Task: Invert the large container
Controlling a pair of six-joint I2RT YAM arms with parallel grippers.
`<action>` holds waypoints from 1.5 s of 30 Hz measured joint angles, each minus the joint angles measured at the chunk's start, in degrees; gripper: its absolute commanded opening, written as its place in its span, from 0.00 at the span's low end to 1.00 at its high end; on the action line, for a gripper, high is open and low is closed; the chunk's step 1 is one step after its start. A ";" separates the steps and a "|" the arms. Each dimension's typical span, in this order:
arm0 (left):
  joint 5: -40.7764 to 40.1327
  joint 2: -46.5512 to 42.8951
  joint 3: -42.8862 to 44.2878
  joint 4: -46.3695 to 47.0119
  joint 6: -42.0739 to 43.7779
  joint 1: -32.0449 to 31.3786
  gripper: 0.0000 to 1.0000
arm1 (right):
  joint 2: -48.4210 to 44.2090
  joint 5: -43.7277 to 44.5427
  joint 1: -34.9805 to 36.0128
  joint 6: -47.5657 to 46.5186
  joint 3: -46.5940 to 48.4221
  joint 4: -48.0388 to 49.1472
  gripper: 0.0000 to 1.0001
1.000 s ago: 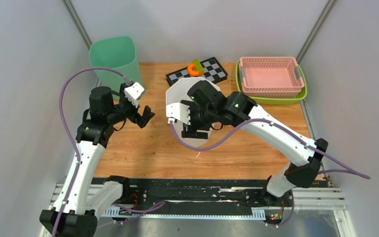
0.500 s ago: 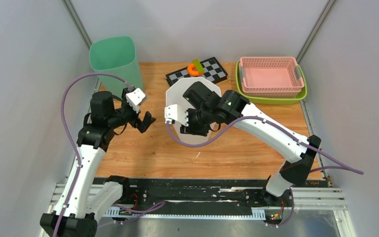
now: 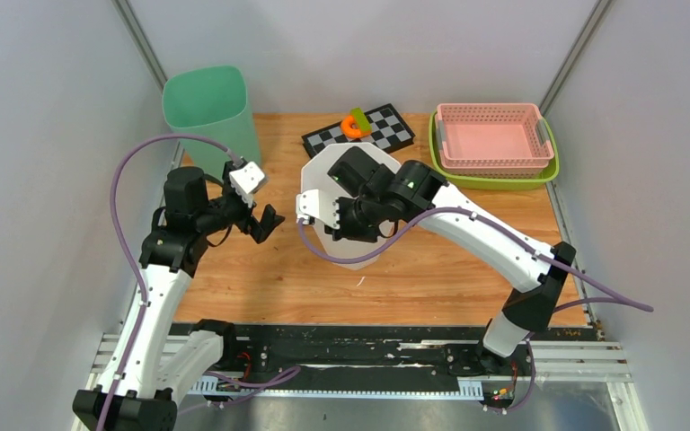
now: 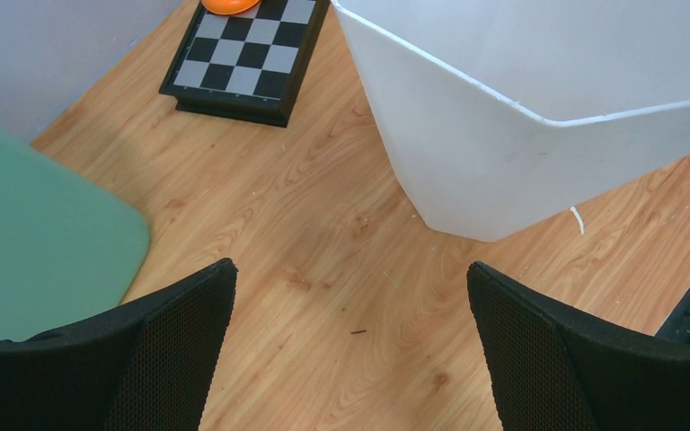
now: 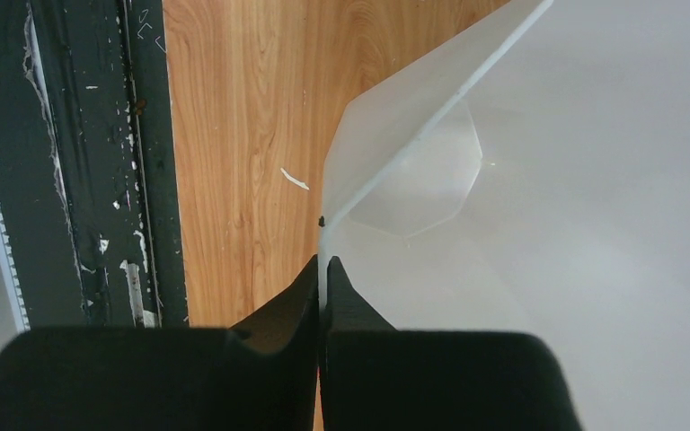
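8-sided white container's (image 3: 352, 258) rim (image 5: 431, 126) sits in right tool (image 5: 322, 269).

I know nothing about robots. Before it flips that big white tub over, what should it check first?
1. Hold: right claw shut on the rim of the white tub: ok.
2. Helper: left claw open, apart from the tub: ok.
3. Pinch firm enough to lift the tub: cannot tell.
4. Visible inside of the tub bare: ok.
5. Space behind the tub, with the checkerboard close by: not ok.
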 measured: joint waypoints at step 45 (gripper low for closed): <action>0.55 -0.39 -0.61 0.11 -0.11 0.00 1.00 | -8.94 -23.89 -20.41 40.63 -10.75 22.49 0.03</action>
